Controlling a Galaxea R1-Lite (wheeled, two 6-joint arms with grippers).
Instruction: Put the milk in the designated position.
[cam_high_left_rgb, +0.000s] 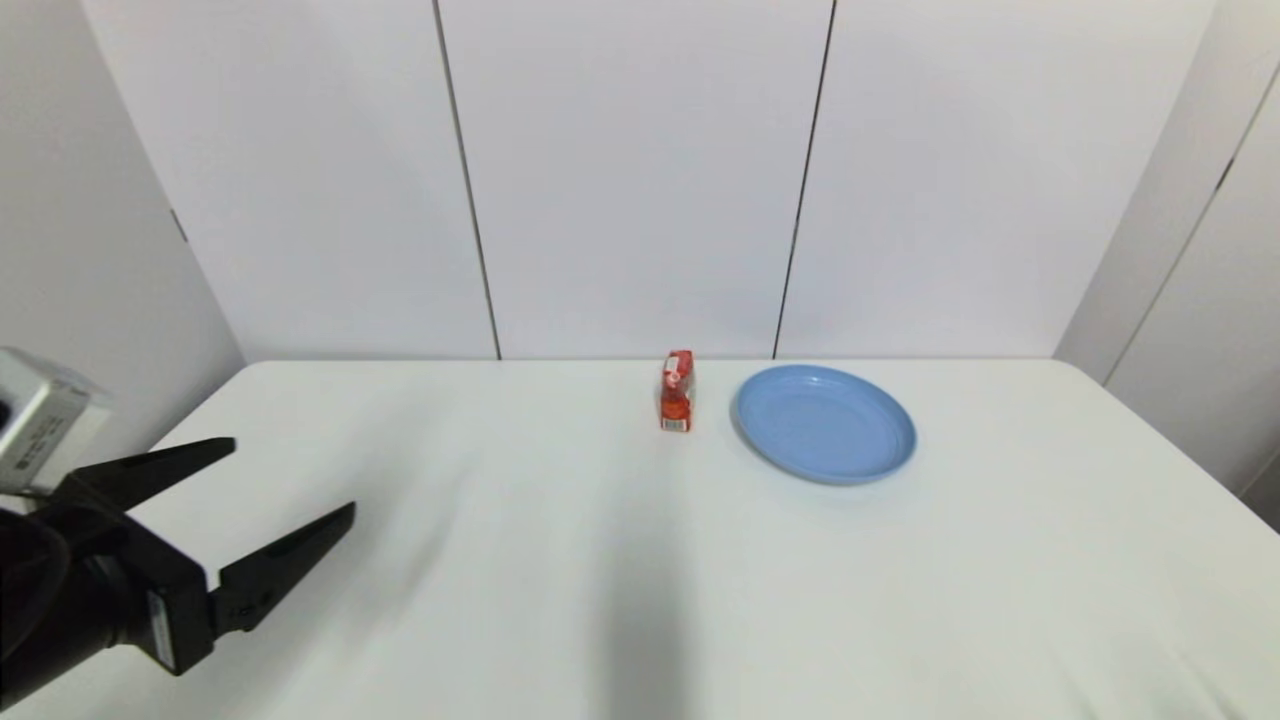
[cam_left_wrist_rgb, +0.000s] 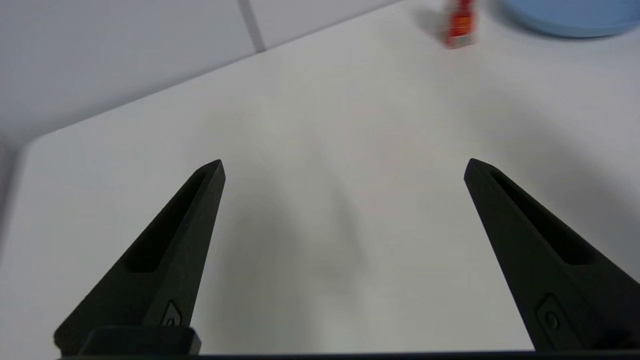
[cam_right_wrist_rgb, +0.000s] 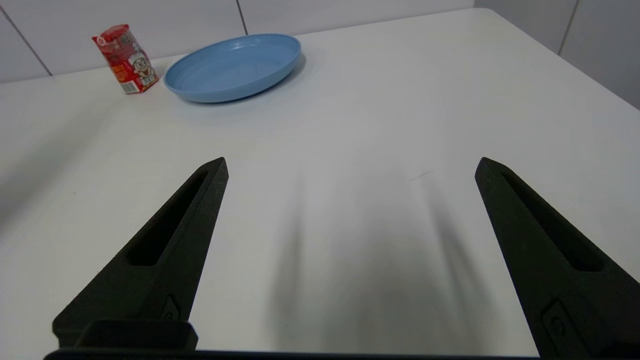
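— Where's the milk carton (cam_high_left_rgb: 677, 391)?

— Upright at centre frame near the table's (cam_high_left_rgb: 560, 560) far edge, just left of the blue plate (cam_high_left_rgb: 826, 423), not touching.

— Anything blocking it?

— No. The left gripper (cam_high_left_rgb: 294, 477) hovers lower left, fingers spread, holding nothing; the right gripper (cam_right_wrist_rgb: 350, 165) is spread wide too.

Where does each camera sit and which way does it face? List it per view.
Head view: from the robot's head, down onto the table; open left gripper at the near left.
Left wrist view: behind the left fingers, toward the distant milk.
Right wrist view: behind the open right gripper, parked near.
All three share milk and blue plate.
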